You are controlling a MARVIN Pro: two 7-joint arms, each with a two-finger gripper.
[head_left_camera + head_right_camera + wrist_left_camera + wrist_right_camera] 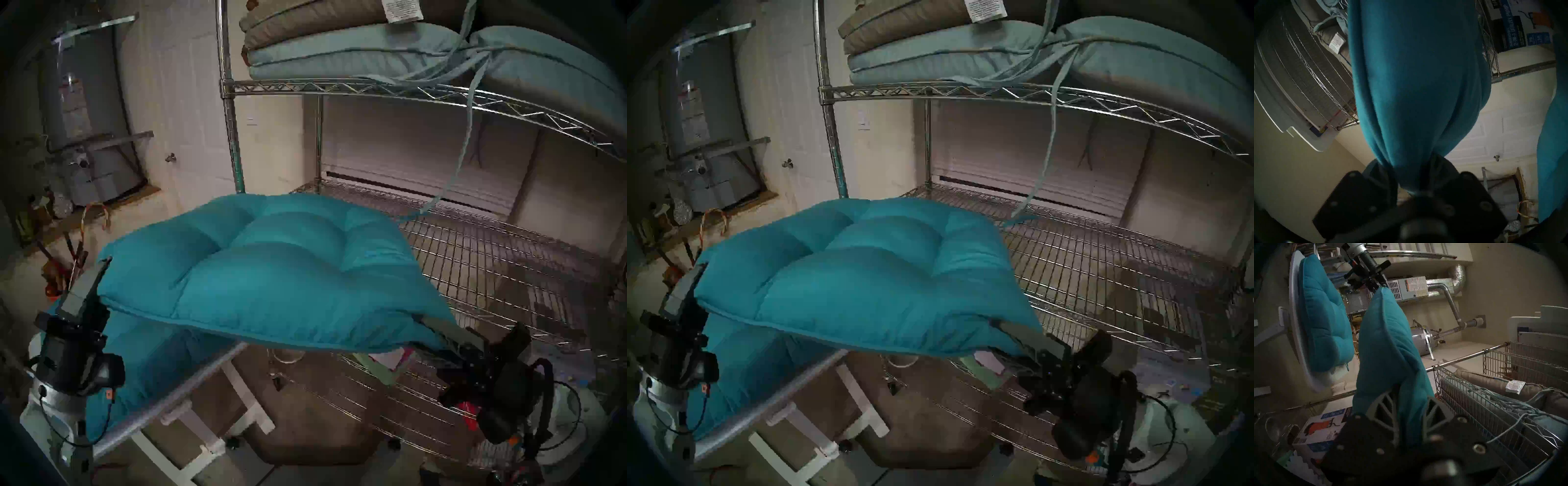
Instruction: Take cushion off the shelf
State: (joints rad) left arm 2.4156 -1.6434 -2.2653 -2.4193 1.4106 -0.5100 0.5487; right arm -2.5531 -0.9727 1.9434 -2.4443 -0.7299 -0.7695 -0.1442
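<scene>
A teal tufted cushion (264,278) (857,278) hangs level between my two grippers, in front of the chrome wire shelf (475,244) (1085,254) and mostly left of its middle tier. My left gripper (98,275) (695,281) (1407,169) is shut on the cushion's near left corner (1415,84). My right gripper (427,322) (1000,325) (1407,400) is shut on its near right corner (1390,348). The cushion's far edge overlaps the tier's left corner post; I cannot tell whether it touches there.
A second teal cushion (142,366) (1322,319) lies on the small white table (169,400) below and to the left. Grey and pale blue cushions (339,51) are stacked on the upper tier, a tie strap (454,163) dangling. A printed box (1322,429) sits on the lower tier.
</scene>
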